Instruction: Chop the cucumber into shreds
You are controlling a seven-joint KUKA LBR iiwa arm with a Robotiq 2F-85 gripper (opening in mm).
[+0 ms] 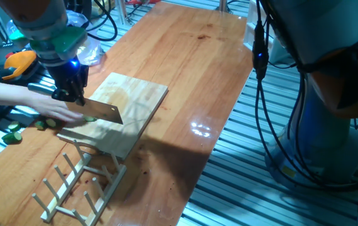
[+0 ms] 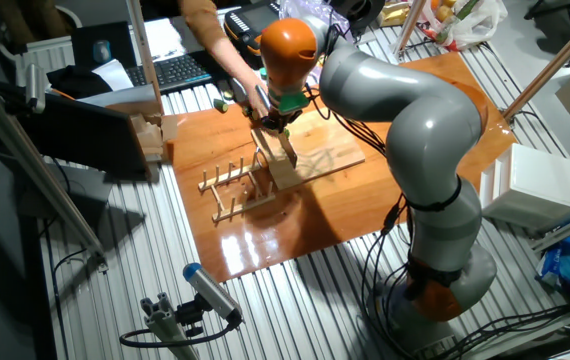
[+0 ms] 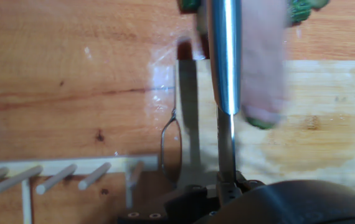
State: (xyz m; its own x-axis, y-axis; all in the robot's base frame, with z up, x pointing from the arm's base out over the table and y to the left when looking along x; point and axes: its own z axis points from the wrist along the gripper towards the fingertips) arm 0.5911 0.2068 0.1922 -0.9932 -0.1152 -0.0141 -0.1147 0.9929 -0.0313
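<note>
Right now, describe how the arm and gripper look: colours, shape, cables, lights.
The arm has rounded silver-grey links with orange joint rings, and black cables run along its lower part. Above the black gripper sits a teal-green ring with a small blue light.

Glossy wooden table, ribbed metal floor, keyboard, white box, overhead glare.

A piece of the cucumber is over the wooden board. Only a green edge shows, under a blurred fingertip. The shreds cannot be made out.
</note>
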